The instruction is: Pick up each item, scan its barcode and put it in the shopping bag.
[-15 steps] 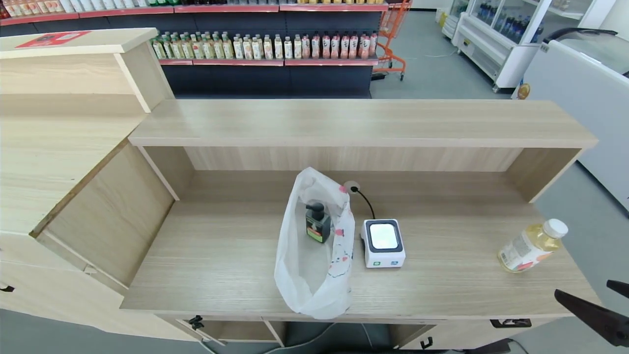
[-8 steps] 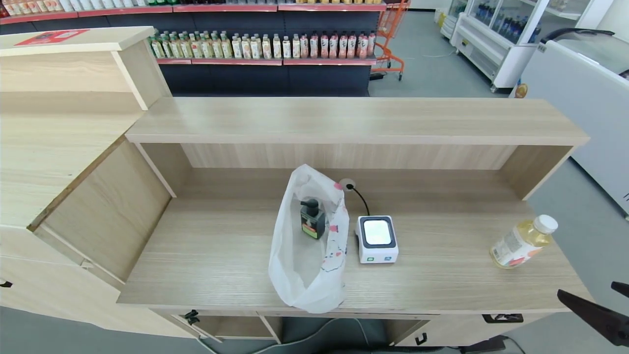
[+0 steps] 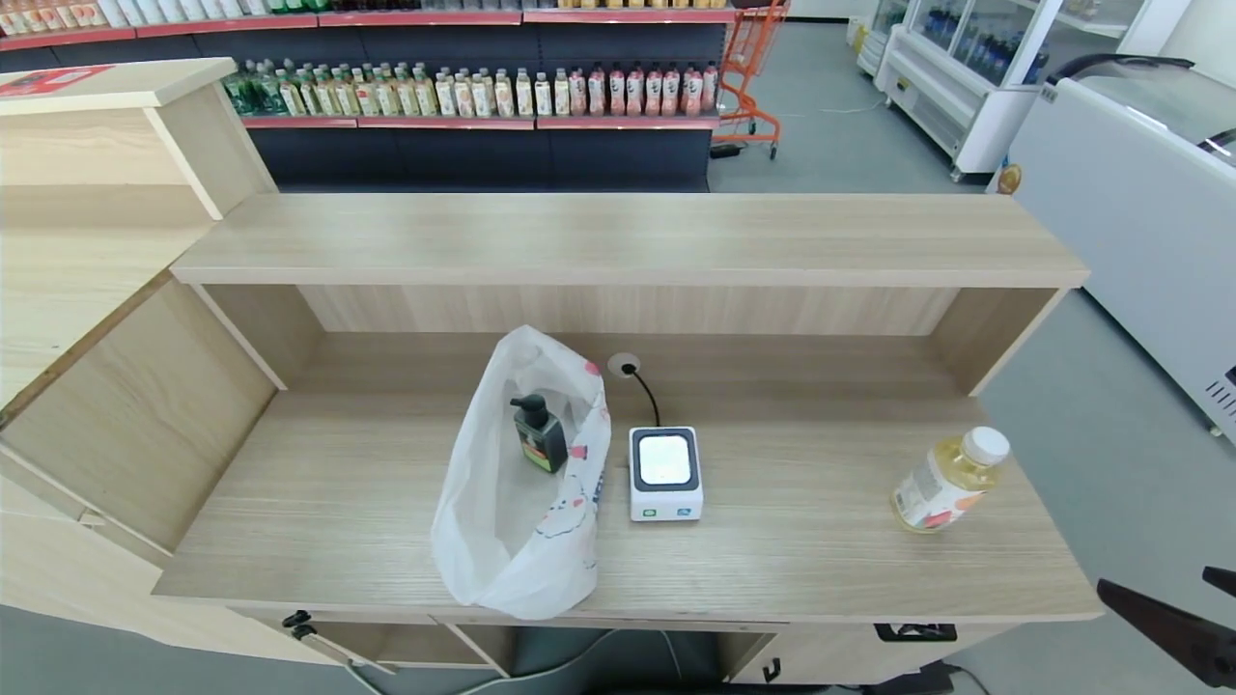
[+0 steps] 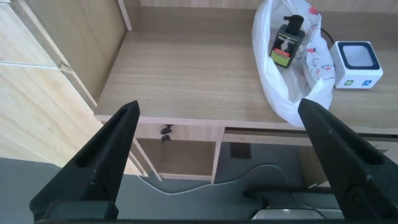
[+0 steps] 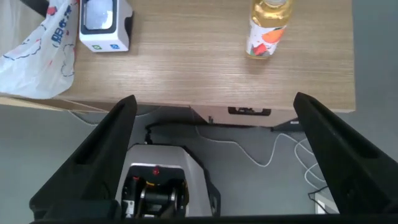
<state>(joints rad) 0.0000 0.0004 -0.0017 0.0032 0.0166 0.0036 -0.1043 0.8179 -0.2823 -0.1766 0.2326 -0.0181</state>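
My left gripper [image 4: 217, 107] and right gripper [image 5: 214, 99] hang wide open, empty, off the counter's [image 3: 792, 550] front edge. The bottle [image 3: 951, 480] stands near its right edge; the bag [image 3: 512, 541], mid-front beside the scanner [image 3: 665, 473], holds what looks like a soap pump [image 3: 539, 436].

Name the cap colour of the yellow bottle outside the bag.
White cap, best seen in the head view.

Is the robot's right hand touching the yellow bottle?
Apart. The right wrist view shows bare counter between the yellow bottle and the open right hand.
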